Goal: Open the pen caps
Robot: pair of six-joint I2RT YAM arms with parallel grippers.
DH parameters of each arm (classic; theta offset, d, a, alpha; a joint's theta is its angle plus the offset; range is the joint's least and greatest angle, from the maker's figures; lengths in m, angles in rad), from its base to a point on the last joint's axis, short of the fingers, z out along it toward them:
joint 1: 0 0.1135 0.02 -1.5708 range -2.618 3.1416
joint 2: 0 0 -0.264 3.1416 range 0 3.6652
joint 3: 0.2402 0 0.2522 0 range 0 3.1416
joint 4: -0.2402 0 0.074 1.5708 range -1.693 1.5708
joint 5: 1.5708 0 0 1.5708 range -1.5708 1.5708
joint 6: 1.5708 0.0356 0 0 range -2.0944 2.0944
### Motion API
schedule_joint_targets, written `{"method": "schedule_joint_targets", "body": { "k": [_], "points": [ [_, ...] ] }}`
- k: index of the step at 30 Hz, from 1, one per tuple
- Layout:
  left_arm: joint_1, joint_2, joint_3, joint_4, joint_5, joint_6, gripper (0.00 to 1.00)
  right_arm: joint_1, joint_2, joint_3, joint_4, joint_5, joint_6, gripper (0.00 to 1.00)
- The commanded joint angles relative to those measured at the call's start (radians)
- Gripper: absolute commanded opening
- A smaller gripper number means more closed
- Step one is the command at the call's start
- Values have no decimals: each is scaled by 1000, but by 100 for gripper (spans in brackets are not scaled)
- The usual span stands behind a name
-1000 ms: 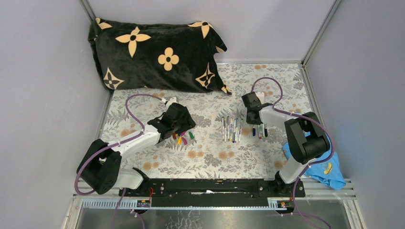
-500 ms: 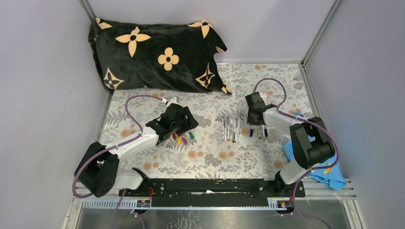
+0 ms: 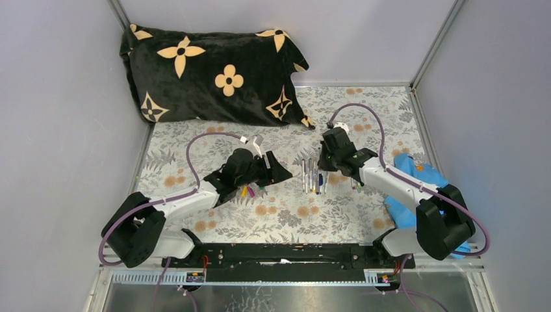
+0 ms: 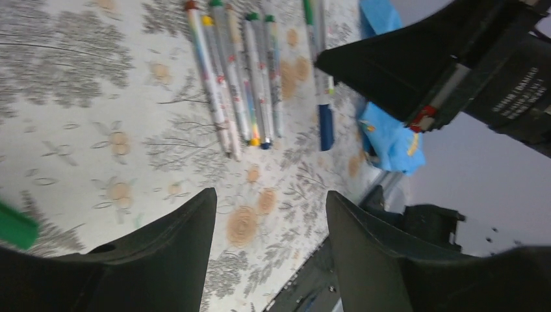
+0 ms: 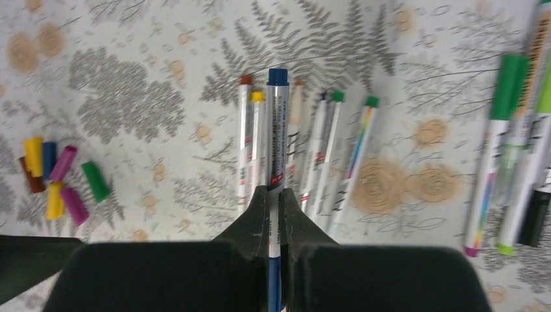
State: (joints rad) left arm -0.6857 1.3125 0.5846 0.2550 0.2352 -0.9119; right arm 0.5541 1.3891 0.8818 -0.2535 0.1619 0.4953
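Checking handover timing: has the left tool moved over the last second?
Yes. The left tool has swung right, off the loose pen caps and nearer the row of pens.

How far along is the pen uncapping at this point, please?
Done: several loose caps lie in a pile, and the row of pens beside them looks uncapped. In hand: the right gripper is shut on a blue-capped pen, with the left gripper open nearby, not yet on the cap. Left: that pen, plus the green-capped pens off to the side.
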Motion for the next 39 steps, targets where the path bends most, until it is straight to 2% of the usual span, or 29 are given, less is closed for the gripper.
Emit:
{"method": "schedule_joint_targets", "body": {
  "k": [1,13,25,31,35,39],
  "points": [
    [-27,28,-36,246,110,-53,69,61,-46,35,28,-25,84,0],
    [-106,102,-58,397,131,-107,68,186,-61,41,102,-24,197,0],
    [-134,115,-65,396,85,-116,64,227,-95,21,156,-43,259,0],
    [-135,112,-68,398,68,-119,50,239,-109,10,161,-39,272,0],
    [-135,107,-68,398,67,-118,45,245,-115,-7,171,-37,283,0],
    [-135,96,-71,396,67,-114,33,247,-125,-28,187,-34,295,0]
  ]
}}
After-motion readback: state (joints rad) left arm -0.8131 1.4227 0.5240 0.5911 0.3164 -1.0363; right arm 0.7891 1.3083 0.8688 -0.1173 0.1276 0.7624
